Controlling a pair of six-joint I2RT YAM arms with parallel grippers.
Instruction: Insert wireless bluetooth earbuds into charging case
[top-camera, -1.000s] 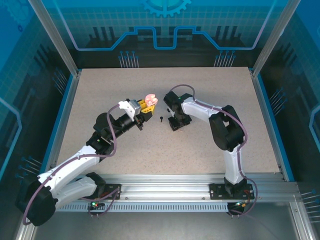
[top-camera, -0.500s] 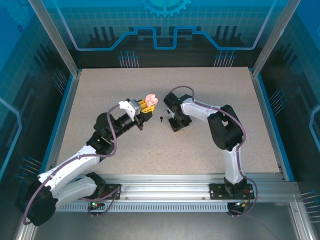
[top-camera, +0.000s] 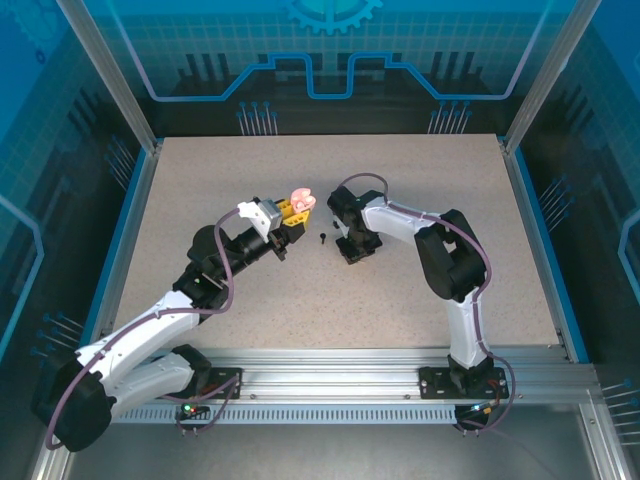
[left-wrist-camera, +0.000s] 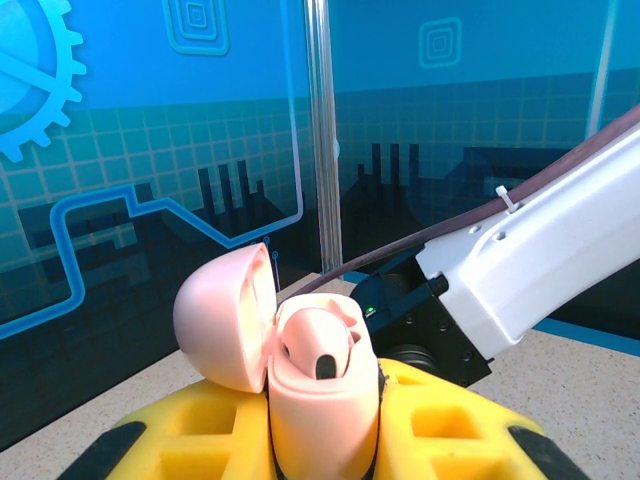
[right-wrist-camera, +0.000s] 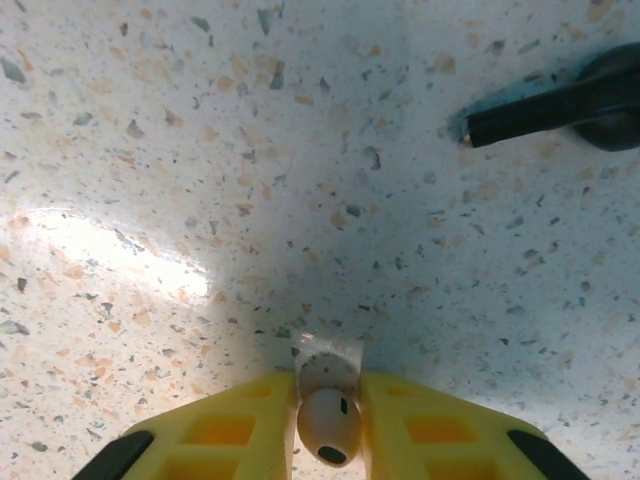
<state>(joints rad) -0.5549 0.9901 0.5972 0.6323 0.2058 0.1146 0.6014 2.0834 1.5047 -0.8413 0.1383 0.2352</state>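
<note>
**Operator:** Two things I need placed: the pale pink stemmed earbud (right-wrist-camera: 329, 425) and the pale pink round plastic charging case (left-wrist-camera: 315, 390). Where are they?

**Spotter:** Your right gripper (right-wrist-camera: 328, 400) has the bud pinched, low over the speckled table (right-wrist-camera: 150, 150). The stem points down at the surface and the bulb faces the wrist. Your left gripper (top-camera: 290, 215) is clamped on the case body and holds it off the table with the lid swung open.

**Operator:** Which way does the case lie from the bud?

**Spotter:** It is to the left and a little farther, near but apart. You would have to lift the bud, carry it left and turn it stem-first toward the open cavity.

**Operator:** Is anything between them?

**Spotter:** Yes, a small black stemmed earbud (top-camera: 323, 238) lies flat on the table between your two grippers. I'd pass above it.
</note>
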